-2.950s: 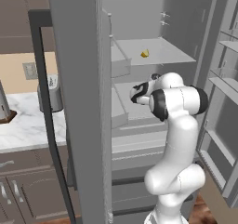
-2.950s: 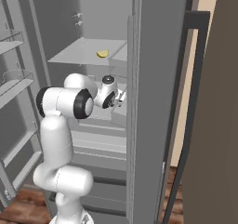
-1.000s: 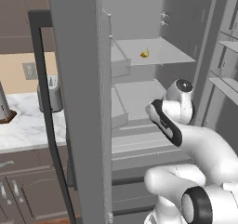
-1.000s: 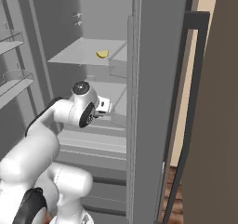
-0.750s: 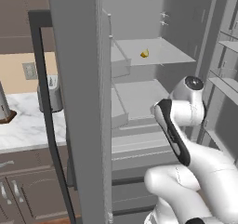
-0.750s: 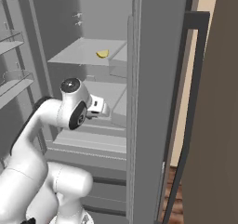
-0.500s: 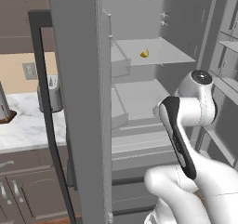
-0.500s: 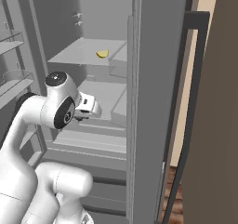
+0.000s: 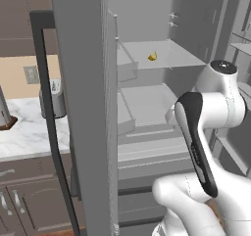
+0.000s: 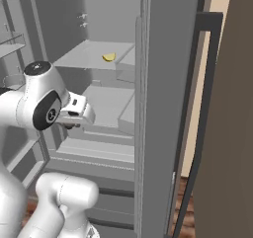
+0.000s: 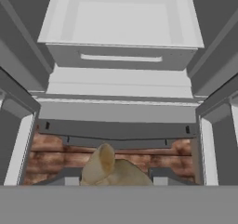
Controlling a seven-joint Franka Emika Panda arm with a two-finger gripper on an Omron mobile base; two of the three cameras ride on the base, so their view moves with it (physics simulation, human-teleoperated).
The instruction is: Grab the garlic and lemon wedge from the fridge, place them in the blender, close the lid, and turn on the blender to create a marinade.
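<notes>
the garlic point(image 11: 103, 165), a tan lump, sits between the two dark fingertips of the gripper point(image 11: 111, 177) at 6 o'clock in the hand view, clasped there. beyond it, toward 12 o'clock, are the pale drawers of the open fridge point(image 11: 122, 56) above a brown floor. in the left base view the lemon wedge point(image 9: 153, 57) lies on an upper fridge shelf at about 12 o'clock, well apart from the white arm point(image 9: 215, 107) at 3 o'clock. the fridge door's black handle point(image 9: 49, 117) runs down at 9 o'clock.
</notes>
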